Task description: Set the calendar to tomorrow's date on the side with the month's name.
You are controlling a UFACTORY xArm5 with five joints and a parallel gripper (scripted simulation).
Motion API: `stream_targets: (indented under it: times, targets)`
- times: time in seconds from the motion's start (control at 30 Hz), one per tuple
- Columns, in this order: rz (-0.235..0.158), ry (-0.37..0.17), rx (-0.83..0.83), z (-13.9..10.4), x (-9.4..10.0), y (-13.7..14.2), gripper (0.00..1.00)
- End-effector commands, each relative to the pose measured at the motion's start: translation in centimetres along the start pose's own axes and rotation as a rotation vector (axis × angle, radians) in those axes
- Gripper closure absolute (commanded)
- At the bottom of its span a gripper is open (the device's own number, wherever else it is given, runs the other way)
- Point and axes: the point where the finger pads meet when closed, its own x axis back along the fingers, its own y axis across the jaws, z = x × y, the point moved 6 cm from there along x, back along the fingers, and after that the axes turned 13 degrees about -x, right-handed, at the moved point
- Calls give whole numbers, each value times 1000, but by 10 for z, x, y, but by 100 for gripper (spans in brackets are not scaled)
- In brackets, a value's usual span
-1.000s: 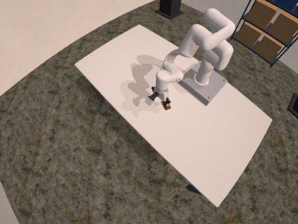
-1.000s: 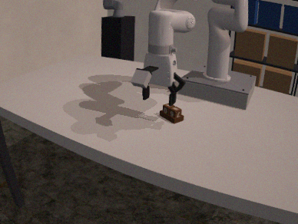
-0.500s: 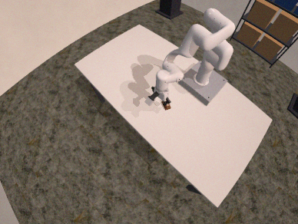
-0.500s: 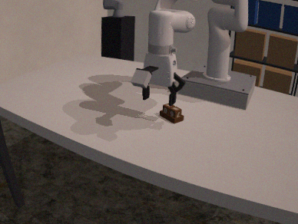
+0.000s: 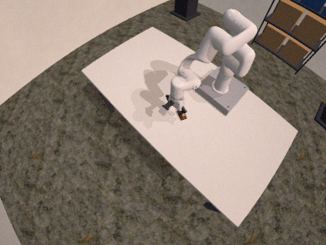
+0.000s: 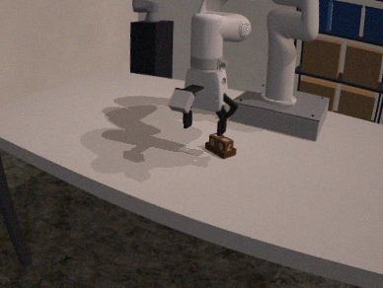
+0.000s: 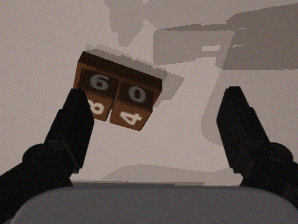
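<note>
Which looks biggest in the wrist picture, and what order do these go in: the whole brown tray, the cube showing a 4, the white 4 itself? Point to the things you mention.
1. Brown tray [image 7: 122, 70]
2. Cube [image 7: 131, 111]
3. White 4 [image 7: 131, 118]

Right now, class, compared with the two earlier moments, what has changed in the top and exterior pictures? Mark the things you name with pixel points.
Nothing visibly changed. The gripper [image 5: 176, 109] [image 6: 204, 126] [image 7: 154, 104] stays open above the table [image 5: 218, 168] [image 6: 276, 197] [image 7: 175, 150], and nothing was visibly taken or let go. The brown calendar [image 5: 181, 115] [image 6: 221, 146] [image 7: 120, 74] looks unmoved.
</note>
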Motion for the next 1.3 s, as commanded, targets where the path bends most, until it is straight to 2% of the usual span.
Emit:
stream_targets:
  times: [0.0,0.13,0.3,0.5,0.63,0.7,0.8,1.0,1.2,1.27]
  targets:
    - [0,3,-24,0,1,0,0]
    - [0,3,-83,-1,1,1,0]
    - [0,4,-261,-6,1,2,0]
    - [0,3,-285,-13,1,4,0]
    - [1,4,-425,-17,1,5,0]
    - [1,4,-425,-17,1,5,0]
    - [1,4,-523,-20,1,6,0]
    - [1,4,-547,-28,1,8,0]
    - [2,4,-760,-34,1,10,0]
    - [2,4,-760,-34,1,10,0]
